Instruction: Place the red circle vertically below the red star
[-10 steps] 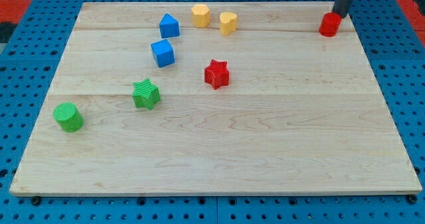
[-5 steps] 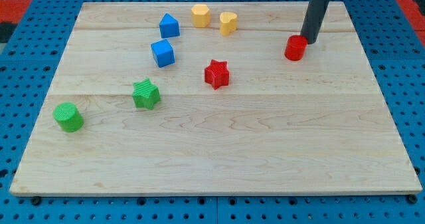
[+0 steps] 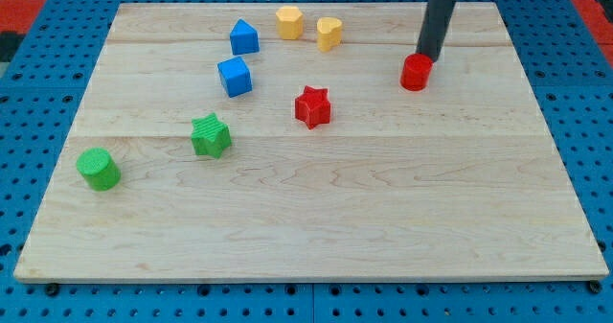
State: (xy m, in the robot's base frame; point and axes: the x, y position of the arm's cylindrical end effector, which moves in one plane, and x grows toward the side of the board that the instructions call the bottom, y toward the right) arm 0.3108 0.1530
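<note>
The red circle sits toward the view's upper right of the worktop, well apart from the red star, which lies to its lower left. My tip touches the circle's upper-right edge; there is no claw here, only a rod, so nothing is grasped. I judge the push should curve down past the star's right side, then swing left beneath it, keeping contact centred so the circle doesn't slip off or nudge the star.
</note>
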